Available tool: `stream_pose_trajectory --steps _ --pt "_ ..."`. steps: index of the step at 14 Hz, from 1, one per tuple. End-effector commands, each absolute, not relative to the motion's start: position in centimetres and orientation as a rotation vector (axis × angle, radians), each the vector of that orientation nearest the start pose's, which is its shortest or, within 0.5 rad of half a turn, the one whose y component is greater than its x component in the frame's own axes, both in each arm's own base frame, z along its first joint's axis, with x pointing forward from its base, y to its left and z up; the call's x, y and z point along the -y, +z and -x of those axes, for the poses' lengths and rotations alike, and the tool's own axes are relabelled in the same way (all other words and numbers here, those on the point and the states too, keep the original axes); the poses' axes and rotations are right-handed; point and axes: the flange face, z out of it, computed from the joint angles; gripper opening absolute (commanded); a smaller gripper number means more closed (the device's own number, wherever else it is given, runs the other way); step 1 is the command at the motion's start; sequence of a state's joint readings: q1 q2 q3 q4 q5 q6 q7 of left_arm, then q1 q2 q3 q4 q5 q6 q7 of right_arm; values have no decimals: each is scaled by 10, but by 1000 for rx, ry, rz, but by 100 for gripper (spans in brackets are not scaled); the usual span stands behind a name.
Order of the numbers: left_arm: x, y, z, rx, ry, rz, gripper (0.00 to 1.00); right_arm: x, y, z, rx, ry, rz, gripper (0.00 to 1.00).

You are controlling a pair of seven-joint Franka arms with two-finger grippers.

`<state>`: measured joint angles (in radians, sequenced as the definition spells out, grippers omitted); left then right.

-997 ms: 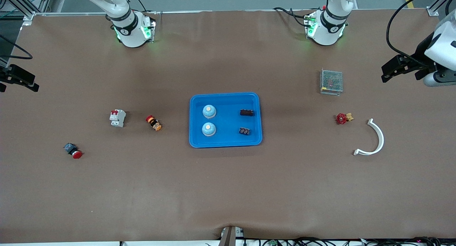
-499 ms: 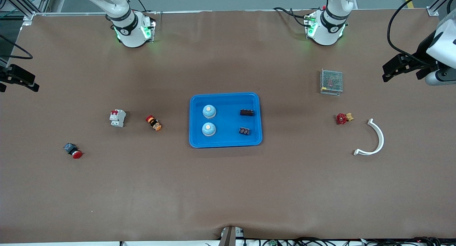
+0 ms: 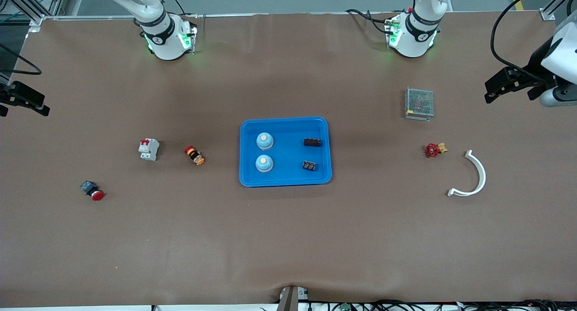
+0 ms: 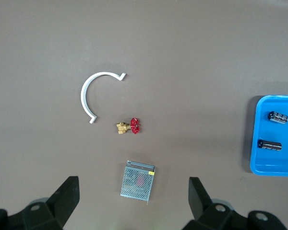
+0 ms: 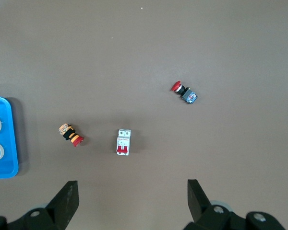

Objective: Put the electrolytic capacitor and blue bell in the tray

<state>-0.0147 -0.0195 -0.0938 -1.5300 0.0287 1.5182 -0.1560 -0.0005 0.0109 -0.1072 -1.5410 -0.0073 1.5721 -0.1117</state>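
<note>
Tray: you have the blue tray at the middle of the table, between the two arms' ends.
Bells: two blue bells sit inside it, on the side toward the right arm's end.
Capacitors: two dark capacitors lie inside it toward the left arm's end, each with its long axis running along the table's length.
Left gripper: your left gripper hangs empty with jaws spread wide, over the left arm's end of the table, above the mesh box.
Right gripper: your right gripper waits over the right arm's end, jaws apart, holding nothing.
Relation: every task part lies within the rim, well apart from both grippers, so I judge no reach is left to make.
</note>
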Motion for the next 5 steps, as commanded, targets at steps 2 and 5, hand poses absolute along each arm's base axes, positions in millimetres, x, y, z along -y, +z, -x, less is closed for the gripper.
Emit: stream_pose_trajectory --steps 2,5 --pt "57 657 -534 45 -5 3128 100 63 637 -558 -6 -28 3167 100" --pt "59 657 -533 42 -2 3128 100 62 637 -558 -5 -30 3164 100"
